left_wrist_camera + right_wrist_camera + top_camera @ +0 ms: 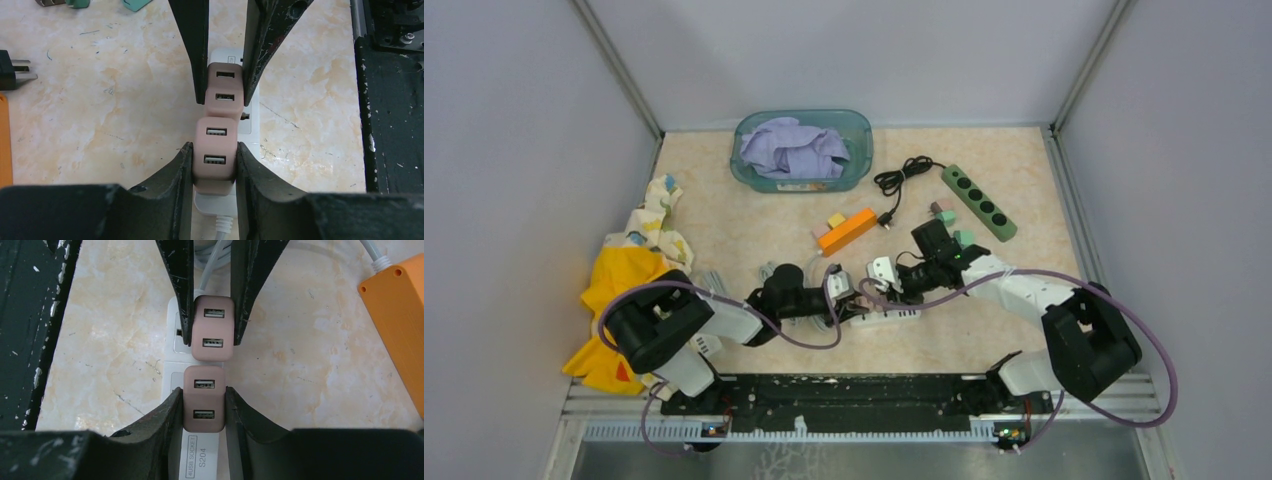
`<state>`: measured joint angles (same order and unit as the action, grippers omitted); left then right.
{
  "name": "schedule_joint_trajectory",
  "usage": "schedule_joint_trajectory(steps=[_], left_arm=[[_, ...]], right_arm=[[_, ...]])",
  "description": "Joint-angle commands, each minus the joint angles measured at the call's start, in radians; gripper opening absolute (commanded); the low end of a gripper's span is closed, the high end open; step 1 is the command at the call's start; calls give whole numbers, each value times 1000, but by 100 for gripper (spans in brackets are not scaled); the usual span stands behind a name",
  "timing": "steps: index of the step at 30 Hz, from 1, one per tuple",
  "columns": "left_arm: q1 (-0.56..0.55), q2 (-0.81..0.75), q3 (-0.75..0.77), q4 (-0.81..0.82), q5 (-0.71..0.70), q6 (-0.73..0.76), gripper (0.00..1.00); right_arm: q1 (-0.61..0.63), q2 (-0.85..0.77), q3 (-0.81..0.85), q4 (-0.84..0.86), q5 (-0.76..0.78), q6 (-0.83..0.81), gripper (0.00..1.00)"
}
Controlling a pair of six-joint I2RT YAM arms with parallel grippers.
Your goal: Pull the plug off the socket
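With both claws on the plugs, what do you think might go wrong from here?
1. The left claw grips the left plug and the right claw grips the right plug. Nothing pins the strip, so it may lift along instead of letting go.
2. The plugs sit almost touching and the claws' fingers nearly meet, so a tilted pull could knock them together.

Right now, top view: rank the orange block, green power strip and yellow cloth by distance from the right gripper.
From the right gripper, shut on a pink plug:
1. Orange block: just beyond it, mid-table.
2. Green power strip: back right.
3. Yellow cloth: far left edge, past the left arm.
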<state>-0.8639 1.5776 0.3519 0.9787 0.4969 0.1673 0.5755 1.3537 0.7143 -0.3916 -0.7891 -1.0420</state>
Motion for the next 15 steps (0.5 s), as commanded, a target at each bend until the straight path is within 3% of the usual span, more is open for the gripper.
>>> schedule_joint_trajectory(steps=[1, 5, 9, 15], left_arm=[[-29, 41, -36, 55, -4, -43, 1], [-33, 54, -96, 155, -35, -68, 0], [-32, 68, -118, 182, -40, -74, 0], [-32, 81, -113, 183, -30, -72, 0]], right_arm=[[46, 14, 36, 84, -77, 122, 0], [1, 13, 64, 60, -21, 115, 0], [-38, -6, 29, -21, 43, -48, 0], [17, 13, 38, -138, -51, -164, 0]])
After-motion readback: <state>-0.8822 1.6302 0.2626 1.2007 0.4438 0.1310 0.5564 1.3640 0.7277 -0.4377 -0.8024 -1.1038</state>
